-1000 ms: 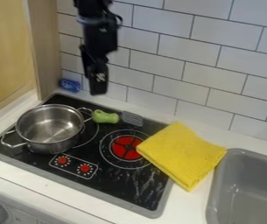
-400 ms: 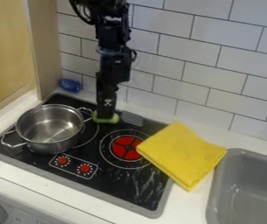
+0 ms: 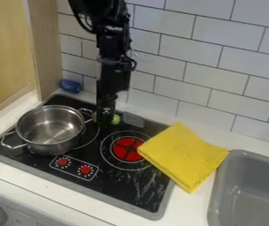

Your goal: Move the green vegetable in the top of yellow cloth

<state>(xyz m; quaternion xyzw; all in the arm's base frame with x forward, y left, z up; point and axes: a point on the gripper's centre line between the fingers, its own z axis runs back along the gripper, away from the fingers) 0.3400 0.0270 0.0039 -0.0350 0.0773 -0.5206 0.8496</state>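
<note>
1. Hanging down beside the pot's far handle: one black gripper (image 3: 106, 119), upright, over the green vegetable. State of claw: cannot be told, whether spread, pressed together or pinching.
2. Arm (image 3: 114, 39), black, one. Comes in from the top edge, above and to the right of the pot.
3. Green vegetable (image 3: 116, 119), one, partly hidden behind the gripper. Located to the right of the pot, near its far handle, low at the stovetop; apart from the cloth.
4. Pot (image 3: 49, 128), metal, two looped handles; landmark for this list. Stands upright, its inside in sight.
5. Yellow cloth (image 3: 183, 154), one, folded. Well to the right of the pot, lying partly over the stovetop's edge and partly on the counter.
6. Stovetop (image 3: 118, 190), black with grey border. Under the pot and extending to its right.
7. Red burner disc (image 3: 127, 149), one. To the right of the pot.
8. Red knobs (image 3: 86, 170), two, in an outlined panel. Just in front of the pot.
9. Grey slotted piece (image 3: 132, 120), one. To the right of the pot, beyond the vegetable.
10. Blue item (image 3: 70, 86), one. Behind the pot, near the tiled wall (image 3: 207, 75).
11. Sink (image 3: 237, 152), grey. Far to the right of the pot, past the cloth.
</note>
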